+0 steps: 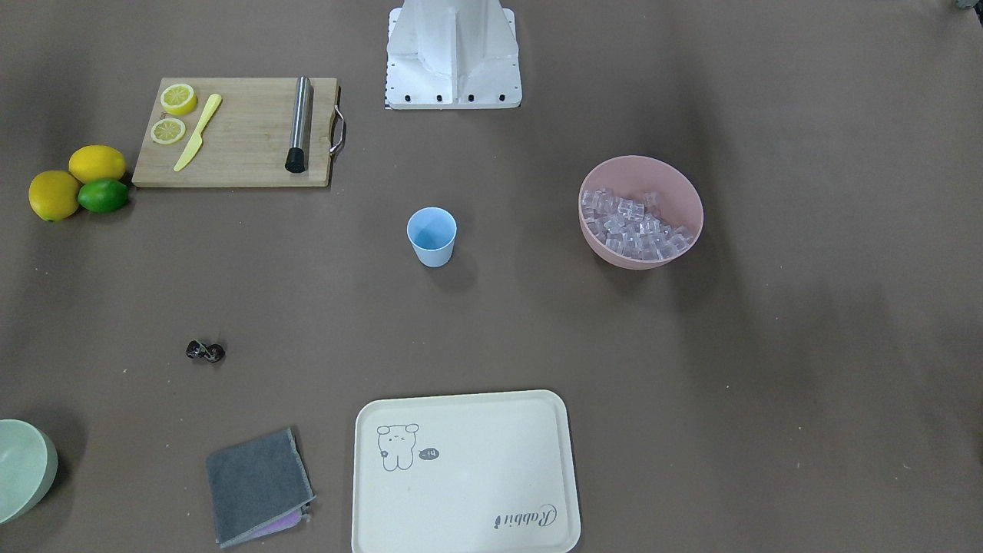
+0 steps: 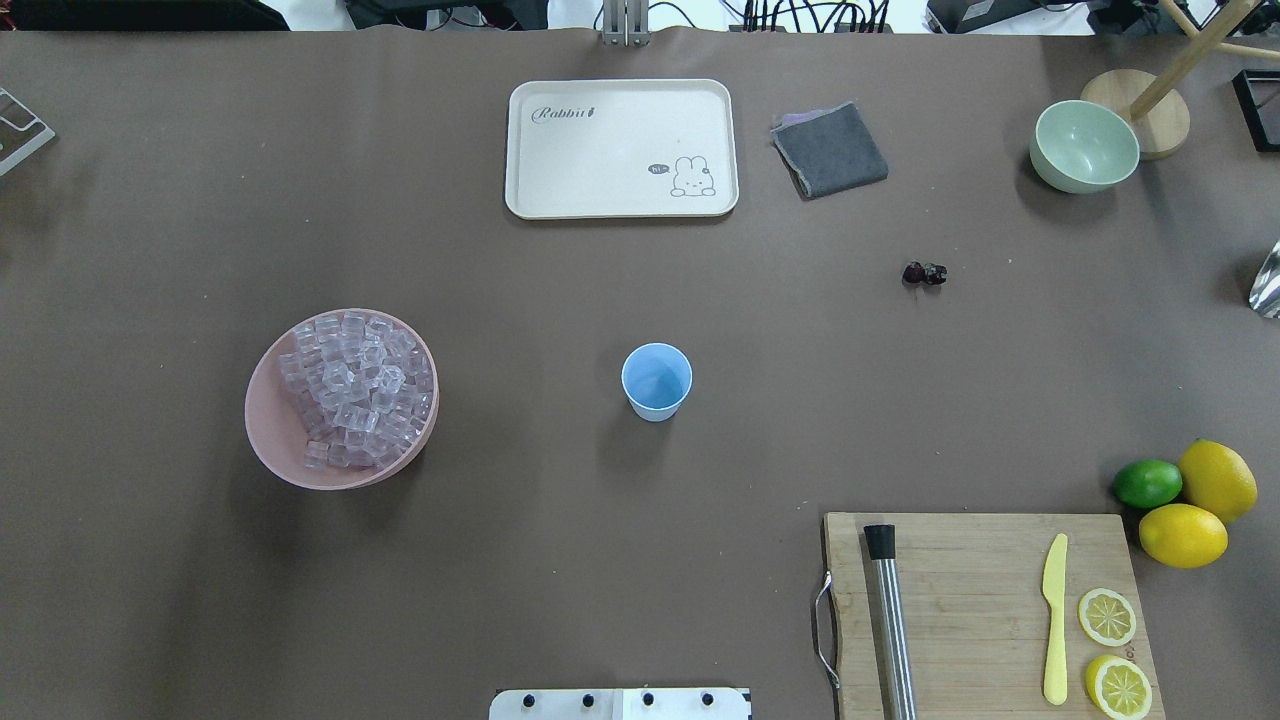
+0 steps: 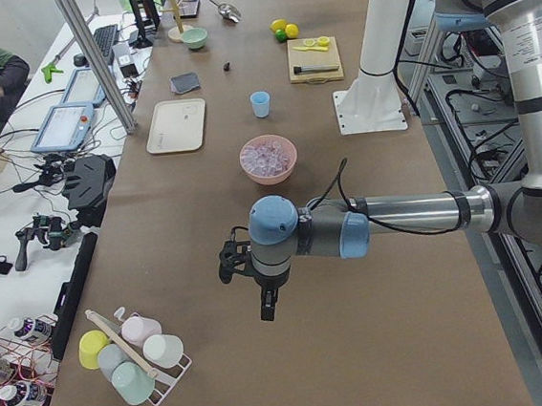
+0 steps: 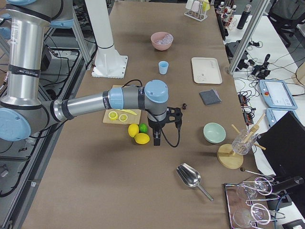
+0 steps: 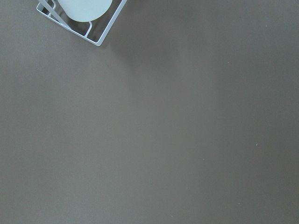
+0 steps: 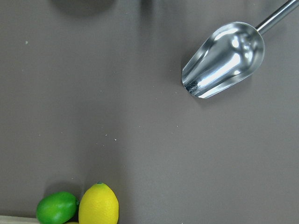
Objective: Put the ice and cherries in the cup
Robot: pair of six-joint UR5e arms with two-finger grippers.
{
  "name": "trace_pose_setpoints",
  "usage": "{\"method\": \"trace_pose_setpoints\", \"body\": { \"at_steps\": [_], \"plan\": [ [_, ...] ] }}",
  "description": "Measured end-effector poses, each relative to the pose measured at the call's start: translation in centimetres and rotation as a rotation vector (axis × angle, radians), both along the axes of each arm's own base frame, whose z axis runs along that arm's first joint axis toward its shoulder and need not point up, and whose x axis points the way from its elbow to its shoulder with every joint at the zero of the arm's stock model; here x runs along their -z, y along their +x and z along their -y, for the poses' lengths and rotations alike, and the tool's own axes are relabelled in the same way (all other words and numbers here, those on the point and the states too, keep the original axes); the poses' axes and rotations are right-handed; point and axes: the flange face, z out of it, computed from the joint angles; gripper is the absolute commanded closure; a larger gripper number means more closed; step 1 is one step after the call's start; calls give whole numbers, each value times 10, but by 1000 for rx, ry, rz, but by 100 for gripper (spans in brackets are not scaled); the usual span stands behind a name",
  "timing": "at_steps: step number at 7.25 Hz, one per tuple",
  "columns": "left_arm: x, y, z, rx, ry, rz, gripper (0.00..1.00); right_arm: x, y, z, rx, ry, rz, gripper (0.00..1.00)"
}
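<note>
Nothing is done: the cup (image 2: 656,380) stands empty at the middle of the worktop (image 2: 500,560); the ice (image 2: 355,390) fills the pink bowl (image 2: 268,442) toward the left end; the cherries (image 2: 924,273) lie toward the far right corner; left tool (image 3: 266,304) and right tool (image 4: 157,139): I cannot tell whether either is open.

Light blue cup (image 2: 656,380). Clear, colourless ice (image 2: 358,390) in pink bowl (image 2: 265,425). Very dark red cherries (image 2: 924,273). Cream tray (image 2: 620,140) with printed rabbit drawing. Grey cloth (image 2: 830,150), pale green bowl (image 2: 1085,146), yellow lemons (image 2: 1183,535), green lime (image 2: 1147,483), yellow knife (image 2: 1055,620) on light wooden board (image 2: 980,570), brown table (image 2: 200,200).
</note>
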Motion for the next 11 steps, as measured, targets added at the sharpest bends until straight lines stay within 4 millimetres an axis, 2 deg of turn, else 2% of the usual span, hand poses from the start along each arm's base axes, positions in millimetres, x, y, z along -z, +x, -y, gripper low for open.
{"method": "trace_pose_setpoints", "body": {
  "at_steps": [6, 10, 11],
  "plan": [
    [0, 0, 0, 0, 1, -1, 2, 0, -4, -1, 9, -2, 12, 0],
    [8, 2, 4, -4, 24, -30, 2, 30, -3, 23, 0, 113, 9, 0],
    [13, 3, 6, -6, 50, -40, 2, 31, -2, 27, -4, 151, 8, 0]
  ]
}}
